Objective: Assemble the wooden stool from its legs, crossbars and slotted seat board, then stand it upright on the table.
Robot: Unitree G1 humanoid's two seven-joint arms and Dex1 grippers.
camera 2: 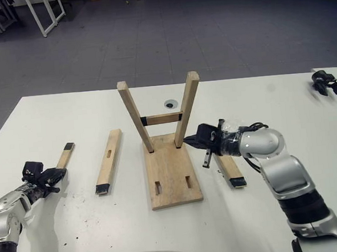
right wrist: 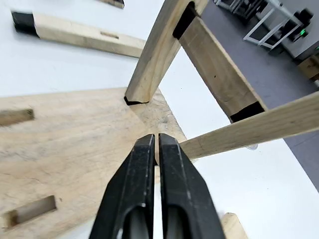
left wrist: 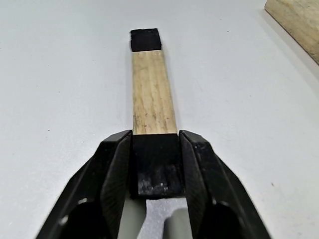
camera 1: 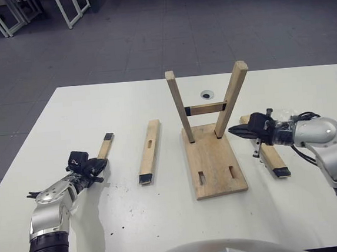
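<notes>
Pinches crossbar by its near black end in left claw, flat on table, long axis running straight ahead; right claw closed on nothing at seat board.

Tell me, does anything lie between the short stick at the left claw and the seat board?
Yes. A loose slotted leg lies flat on the table between the crossbar at the left claw and the seat board.
</notes>
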